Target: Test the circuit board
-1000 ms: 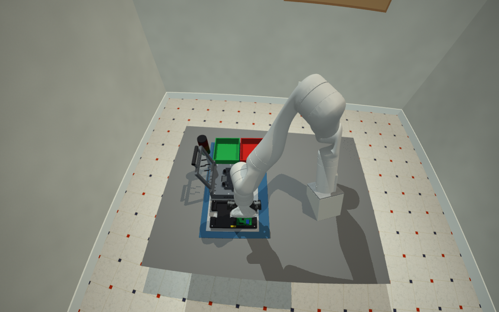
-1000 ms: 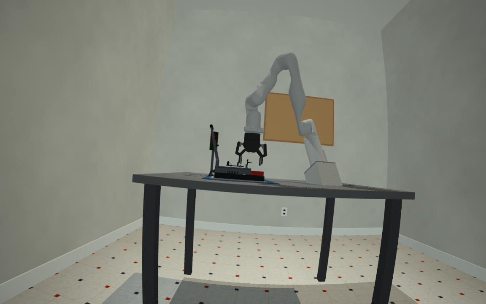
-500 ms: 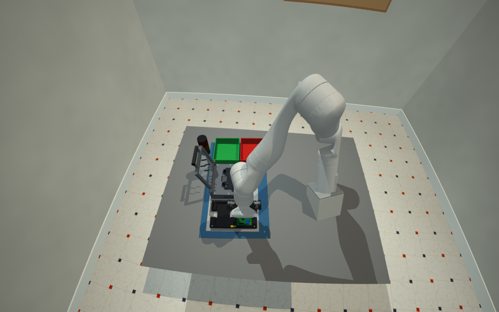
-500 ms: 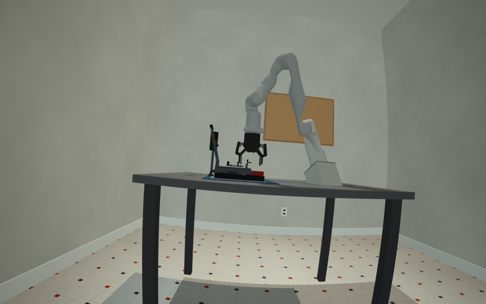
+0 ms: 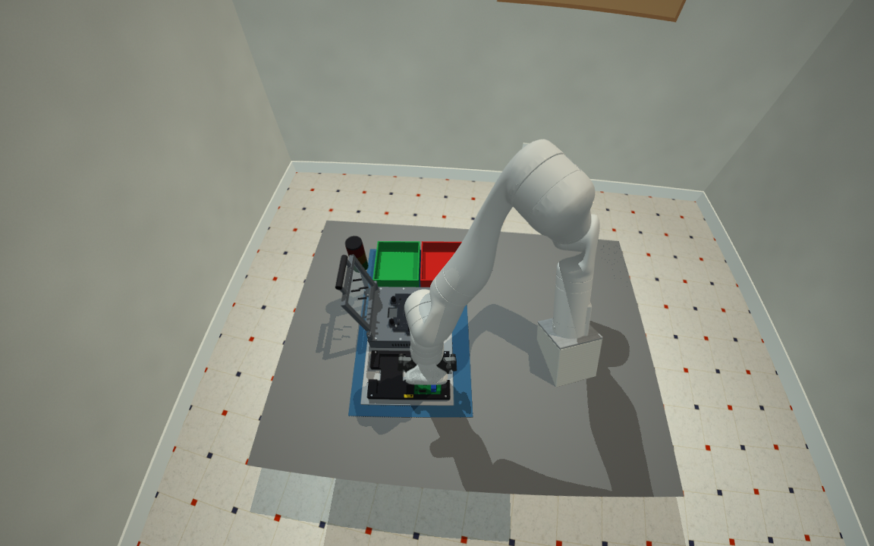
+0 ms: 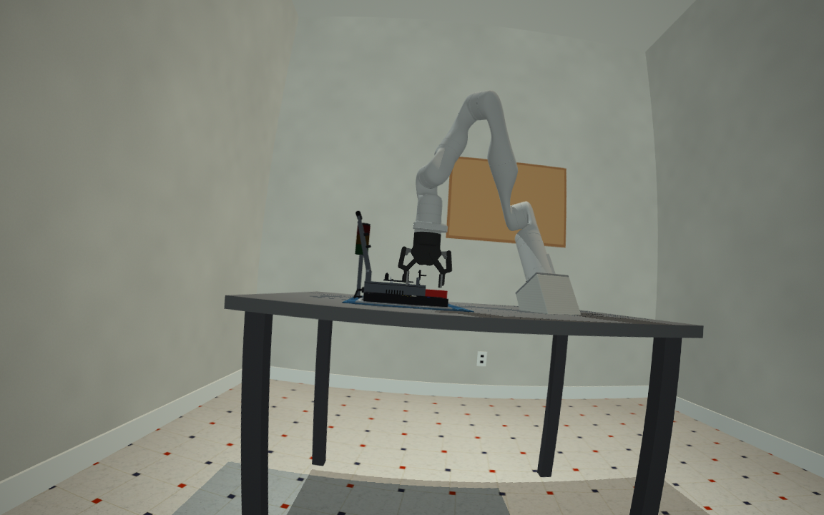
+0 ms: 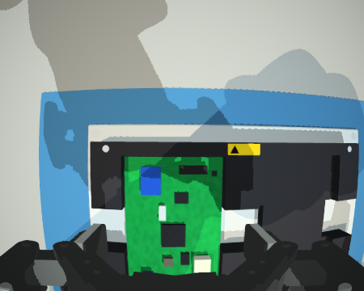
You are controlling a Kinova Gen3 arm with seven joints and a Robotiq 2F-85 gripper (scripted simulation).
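Note:
The green circuit board (image 7: 174, 205) (image 5: 426, 390) lies flat, component side up, in the black tray (image 7: 290, 183) (image 5: 385, 390) at the near end of the blue mat (image 5: 467, 380). Its white connector (image 7: 203, 264) is at the end nearest my wrist. My gripper (image 7: 175, 241) (image 6: 423, 280) is open and empty. It hangs just above the board, one finger on each long side, not touching it. The tester (image 5: 392, 315) (image 6: 395, 287) stands behind the tray with its lid (image 5: 359, 299) (image 6: 364, 256) swung up and open.
A green bin (image 5: 396, 265) and a red bin (image 5: 437, 261) stand side by side behind the tester. The dark signal light (image 5: 356, 249) (image 6: 363, 238) stands left of the green bin. The arm's base (image 5: 566, 353) is on the right of the table.

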